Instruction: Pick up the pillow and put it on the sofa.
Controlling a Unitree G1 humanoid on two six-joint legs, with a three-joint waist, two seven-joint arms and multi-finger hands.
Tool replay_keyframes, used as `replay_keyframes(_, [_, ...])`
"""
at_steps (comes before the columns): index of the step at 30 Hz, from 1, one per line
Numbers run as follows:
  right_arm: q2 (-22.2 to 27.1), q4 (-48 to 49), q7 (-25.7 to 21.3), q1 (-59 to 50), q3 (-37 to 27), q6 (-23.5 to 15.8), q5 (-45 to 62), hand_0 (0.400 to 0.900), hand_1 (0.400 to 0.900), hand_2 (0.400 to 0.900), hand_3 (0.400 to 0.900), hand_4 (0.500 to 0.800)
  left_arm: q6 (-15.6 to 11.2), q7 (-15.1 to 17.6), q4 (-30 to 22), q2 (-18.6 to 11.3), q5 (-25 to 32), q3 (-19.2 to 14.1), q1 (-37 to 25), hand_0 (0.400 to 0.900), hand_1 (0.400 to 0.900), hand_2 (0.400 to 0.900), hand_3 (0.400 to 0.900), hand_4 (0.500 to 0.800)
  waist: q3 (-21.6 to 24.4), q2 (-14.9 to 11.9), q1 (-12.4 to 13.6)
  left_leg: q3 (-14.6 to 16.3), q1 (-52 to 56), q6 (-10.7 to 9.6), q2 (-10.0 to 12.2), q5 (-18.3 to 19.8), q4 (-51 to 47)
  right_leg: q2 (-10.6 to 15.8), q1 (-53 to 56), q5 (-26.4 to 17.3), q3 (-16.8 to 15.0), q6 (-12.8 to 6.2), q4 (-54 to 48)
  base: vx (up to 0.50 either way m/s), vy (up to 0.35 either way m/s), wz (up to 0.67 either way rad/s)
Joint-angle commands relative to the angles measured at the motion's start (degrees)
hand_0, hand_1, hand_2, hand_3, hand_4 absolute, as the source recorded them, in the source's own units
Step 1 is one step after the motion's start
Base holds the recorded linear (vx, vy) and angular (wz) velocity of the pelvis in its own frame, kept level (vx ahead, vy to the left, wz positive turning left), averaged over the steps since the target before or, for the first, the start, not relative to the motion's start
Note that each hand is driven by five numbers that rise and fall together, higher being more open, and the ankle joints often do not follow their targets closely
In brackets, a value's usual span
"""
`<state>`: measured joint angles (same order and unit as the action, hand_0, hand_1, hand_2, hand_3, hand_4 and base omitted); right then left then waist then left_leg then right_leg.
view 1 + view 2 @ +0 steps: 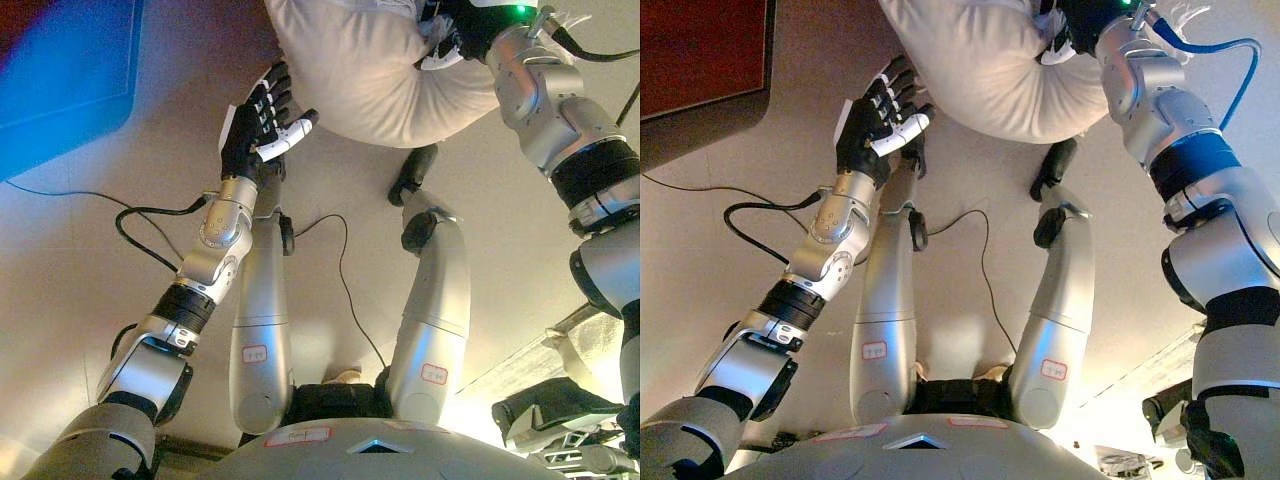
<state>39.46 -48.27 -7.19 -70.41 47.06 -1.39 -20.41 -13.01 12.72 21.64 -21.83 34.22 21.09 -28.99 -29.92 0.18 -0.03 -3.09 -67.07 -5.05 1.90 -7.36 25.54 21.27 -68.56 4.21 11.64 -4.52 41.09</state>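
So the plump cream-white fabric pillow [370, 70] was at the top of the view, off the beige floor [90, 260], pinched at its right end by the right hand [455, 30].

Its long axis ran roughly left to right across the top of both eye views, and the dark fingers of that right hand were curled into the bunched fabric at the upper right corner, so that's the hand carrying it. The left hand [875, 115] sat just beside the pillow's lower left edge, fingers spread and relaxed, not clearly touching as far as I could tell. No sofa was in sight, only a dark red panel [700, 60] at upper left, so I'd guess the carry wasn't finished and the left hand could support the loose end.
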Motion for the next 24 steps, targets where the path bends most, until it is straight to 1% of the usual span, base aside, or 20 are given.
replay_keyframes(1, [0.86,6.66,-3.82,-8.3,-2.1,-1.06,0.96,0.4,0.4,0.4,0.4,0.5,-3.86,2.86,-3.47,0.96,1.19,-3.64,0.81,0.9,0.9,0.9,0.9,0.8,0.12,-0.78,1.52,-1.0,1.75,-2.78,1.02,7.73,2.16,0.07,1.83,-3.26,-1.1,-5.94,-1.19,0.0,0.0,0.0])
replay_keyframes(2, [1.04,8.08,-4.17,-7.78,-3.02,-0.9,0.67,0.4,0.4,0.4,0.4,0.5,-4.32,3.92,-3.31,1.54,1.16,-4.98,1.1,0.9,0.9,0.9,0.9,0.8,0.12,-0.87,1.55,-0.99,1.82,-2.73,1.05,7.7,2.09,0.04,1.87,-3.24,-1.15,-5.93,-1.16,0.0,0.0,0.0])
replay_keyframes(5, [1.81,10.81,-5.15,-6.41,-4.86,-0.54,-0.19,0.4,0.4,0.4,0.4,0.5,-4.6,5.77,-3.06,2.58,0.86,-6.64,1.46,0.9,0.9,0.9,0.9,0.8,0.12,-1.14,1.51,-0.98,2.06,-2.63,1.1,7.64,1.95,0.12,2.15,-3.17,-1.11,-5.99,-1.09,0.0,0.0,0.0])
replay_keyframes(7, [2.56,13.68,-6.17,-4.6,-6.94,-0.55,-1.26,0.4,0.4,0.4,0.4,0.5,-4.55,7.66,-2.15,3.16,-0.54,-8.07,1.74,0.9,0.9,0.9,0.9,0.8,0.12,-1.4,1.41,-0.83,2.62,-2.56,1.13,7.68,1.82,0.19,2.81,-3.31,-1.09,-6.11,-1.42,0.0,0.0,0.0])
replay_keyframes(10, [3.2,17.89,-7.56,-1.25,-10.38,-0.62,-2.88,0.4,0.4,0.4,0.4,0.5,-4.45,9.27,-0.92,4.13,-1.32,-9.06,2.08,0.9,0.9,0.9,0.9,0.8,0.12,-1.69,0.93,-0.8,3.64,-2.38,1.08,7.61,1.74,0.07,3.64,-3.52,-1.35,-6.24,-1.66,0.0,0.007,-0.01])
replay_keyframes(13, [4.09,22.88,-9.11,3.49,-14.49,-0.99,-4.61,0.4,0.4,0.4,0.4,0.5,-4.47,10.66,0.3,4.42,-2.31,-9.95,2.25,0.9,0.9,0.9,0.9,0.8,0.12,-1.99,0.33,-0.5,5.7,-2.19,1.22,7.43,1.15,0.04,5.89,-3.85,-1.17,-6.42,-2.6,-0.01,0.036,-0.08])
replay_keyframes(17, [5.51,29.47,-11.18,9.56,-19.66,-2.37,-6.36,0.4,0.4,0.4,0.4,0.5,-4.15,10.55,2.67,3.96,-4.08,-10.41,2.7,0.9,0.9,0.9,0.9,0.8,0.12,-2.31,-0.37,0.2,10.23,-1.88,1.12,7.16,-0.11,-0.08,10.38,-4.49,-1.34,-6.73,-4.39,-0.02,0.038,-0.06])
replay_keyframes(20, [5.41,34.02,-14.04,15.07,-24.62,-3.84,-7.61,0.4,0.4,0.4,0.4,0.5,-4.26,10.12,4.14,3.98,-5.05,-9.96,3.33,0.9,0.9,0.9,0.9,0.8,0.13,-2.74,-0.75,0.38,16.16,-1.54,0.89,7.11,-1.51,-0.47,16.88,-4.83,-1.21,-6.74,-6.95,0.0,0.033,-0.06])
replay_keyframes(22, [5.17,36.24,-15.15,18.41,-27.1,-4.38,-8.22,0.4,0.4,0.4,0.4,0.5,-4.31,10.34,4.23,3.74,-6.17,-10.07,4.34,0.9,0.9,0.9,0.9,0.8,0.2,-3.06,-0.57,0.21,20.0,-1.41,0.79,7.14,-2.28,-0.77,21.23,-4.87,-0.49,-6.55,-8.61,0.02,0.001,0.01])
replay_keyframes(24, [4.6,39.19,-15.77,21.74,-29.15,-4.87,-8.78,0.4,0.4,0.4,0.4,0.5,-4.59,10.15,4.33,3.88,-5.56,-10.03,5.39,0.9,0.9,0.9,0.9,0.8,0.8,-3.29,-0.37,0.01,24.15,-1.16,0.65,7.18,-3.33,-1.07,25.91,-5.06,0.15,-6.48,-10.45,0.05,-0.002,0.04])
